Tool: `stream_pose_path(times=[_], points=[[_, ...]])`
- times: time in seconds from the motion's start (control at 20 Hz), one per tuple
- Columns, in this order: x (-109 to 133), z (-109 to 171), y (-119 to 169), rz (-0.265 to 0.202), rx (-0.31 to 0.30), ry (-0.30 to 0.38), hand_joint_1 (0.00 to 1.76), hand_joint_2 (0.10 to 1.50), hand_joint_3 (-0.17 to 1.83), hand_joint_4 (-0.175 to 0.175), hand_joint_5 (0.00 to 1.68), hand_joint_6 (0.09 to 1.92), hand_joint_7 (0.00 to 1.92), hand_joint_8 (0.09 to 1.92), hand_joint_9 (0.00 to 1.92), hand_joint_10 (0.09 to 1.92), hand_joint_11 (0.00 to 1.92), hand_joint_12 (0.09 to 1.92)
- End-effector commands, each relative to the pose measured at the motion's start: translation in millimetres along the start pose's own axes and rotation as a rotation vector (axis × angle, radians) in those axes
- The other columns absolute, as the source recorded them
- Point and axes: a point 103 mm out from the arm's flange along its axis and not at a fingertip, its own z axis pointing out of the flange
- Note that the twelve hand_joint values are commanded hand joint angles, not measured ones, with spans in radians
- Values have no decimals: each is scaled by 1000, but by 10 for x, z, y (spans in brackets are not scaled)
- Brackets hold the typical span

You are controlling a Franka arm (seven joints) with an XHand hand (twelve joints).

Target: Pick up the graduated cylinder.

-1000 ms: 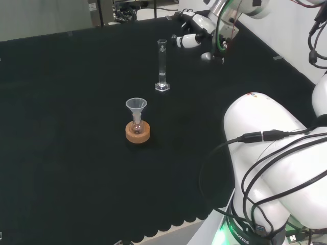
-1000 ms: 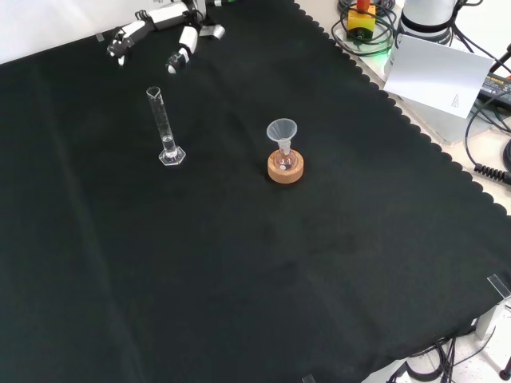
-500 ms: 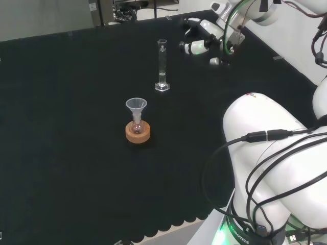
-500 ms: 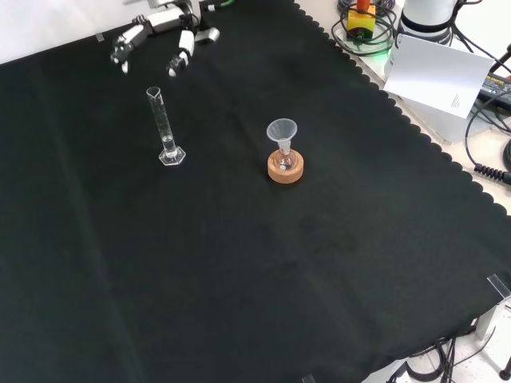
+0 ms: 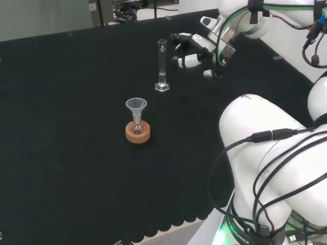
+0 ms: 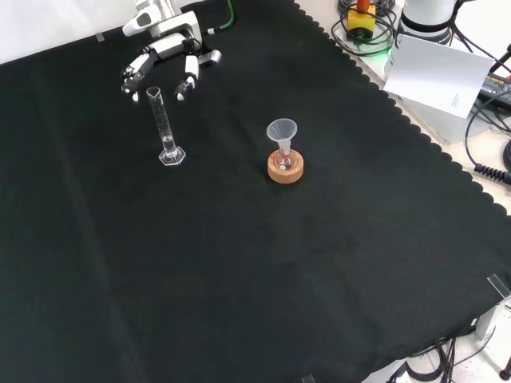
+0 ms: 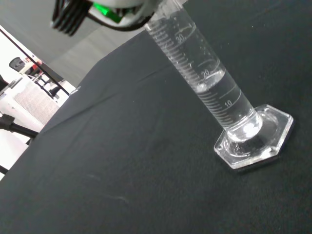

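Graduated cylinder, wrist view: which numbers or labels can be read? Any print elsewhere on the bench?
"30": graduated cylinder, upper part of its scale.
"20": same scale, near the liquid's surface.
"10": same scale, lower, towards the base.
White sheet beside the cloth, front view: a small line of print, too small to read.
Dark mark near the cylinder's top, head view: too small to read.

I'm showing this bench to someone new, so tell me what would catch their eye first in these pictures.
Probably the tall clear cylinder standing upright on the black cloth, with a little clear liquid at its bottom. Next comes the hand, fingers spread, close behind the cylinder's top in the front view but not touching it. To the cylinder's right in that view, a funnel sits in a small flask on a cork ring.
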Motion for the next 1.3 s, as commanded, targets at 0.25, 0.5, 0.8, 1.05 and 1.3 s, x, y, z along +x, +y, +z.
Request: stream_pose_path(times=[0.25, 0.5, 0.8, 1.05, 1.3], points=[[-88, 276, 42, -11, -30, 108, 938, 650, 604, -49, 464, 87, 328, 649, 592, 589, 370, 1311], [-74, 370, 93, -17, -68, 139, 997, 624, 615, -52, 486, 87, 387, 663, 646, 583, 444, 1282], [-71, 464, 191, -16, -106, 170, 1030, 617, 627, -47, 553, 87, 452, 659, 722, 544, 552, 1221], [-65, 527, 267, -26, -112, 211, 1029, 622, 621, -45, 583, 101, 462, 653, 746, 525, 591, 1201], [-38, 596, 316, -35, -137, 263, 1003, 639, 591, -47, 570, 111, 465, 653, 762, 502, 622, 1171]])
